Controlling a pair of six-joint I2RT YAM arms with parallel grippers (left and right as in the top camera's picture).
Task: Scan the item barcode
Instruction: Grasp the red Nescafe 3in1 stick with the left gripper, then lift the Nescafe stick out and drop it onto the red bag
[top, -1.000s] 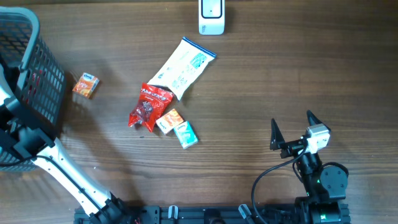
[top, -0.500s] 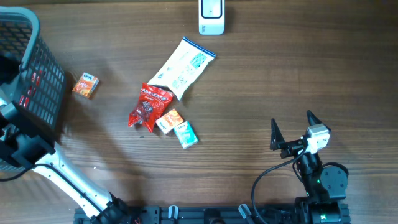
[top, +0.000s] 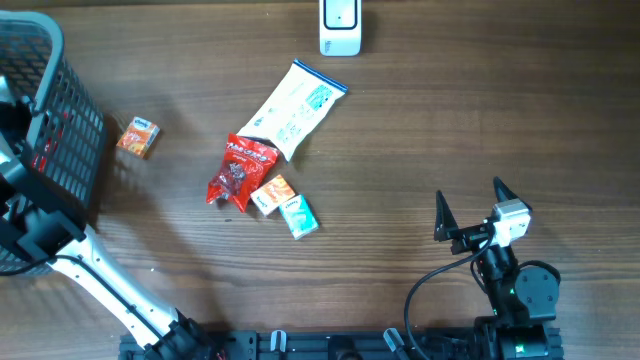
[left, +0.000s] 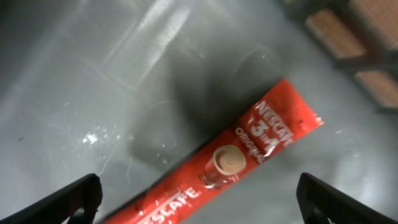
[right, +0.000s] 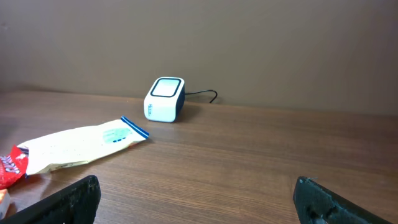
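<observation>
A red Nescafe stick sachet (left: 249, 146) lies slantwise on the grey floor of the black basket (top: 60, 130), one item among those in view. My left gripper (left: 199, 194) hangs open just above it, one finger on each side of its lower end and neither touching. In the overhead view the left arm (top: 40, 235) reaches into the basket and its gripper is hidden there. The white barcode scanner (top: 340, 27) stands at the far edge, also visible as the scanner (right: 165, 99) in the right wrist view. My right gripper (top: 468, 192) is open and holds nothing at the front right.
On the table lie a white pouch (top: 295, 108), a red snack bag (top: 238, 170), a small orange box (top: 272, 193) and a teal box (top: 298, 216) in a cluster. Another orange box (top: 138, 137) sits beside the basket.
My left arm has shifted slightly at the basket. The right arm and the things on the table have not moved.
</observation>
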